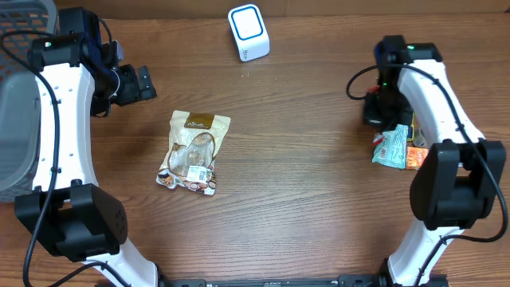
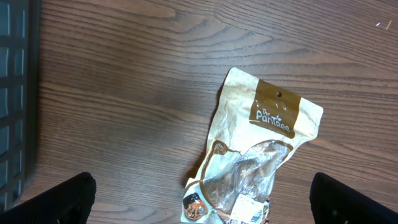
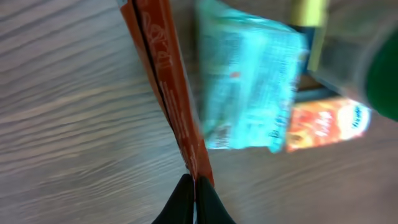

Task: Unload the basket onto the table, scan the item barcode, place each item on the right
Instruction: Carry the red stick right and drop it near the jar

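Observation:
A white barcode scanner (image 1: 249, 32) stands at the table's far edge. A beige snack bag (image 1: 194, 151) with a brown header lies flat left of centre. In the left wrist view this bag (image 2: 261, 155) shows a white barcode label (image 2: 252, 208) at its lower end. My left gripper (image 2: 202, 198) hovers above the bag, open wide and holding nothing; overhead, that gripper (image 1: 146, 82) sits up and left of the bag. My right gripper (image 3: 194, 182) is shut on the edge of a thin orange-red packet (image 3: 165, 74), beside a teal packet (image 3: 249, 81).
A teal packet (image 1: 392, 146) and an orange packet (image 1: 413, 157) lie on the right under my right arm. A grey basket (image 1: 20, 119) fills the left edge; in the left wrist view, the basket (image 2: 12, 93) runs down the left edge.

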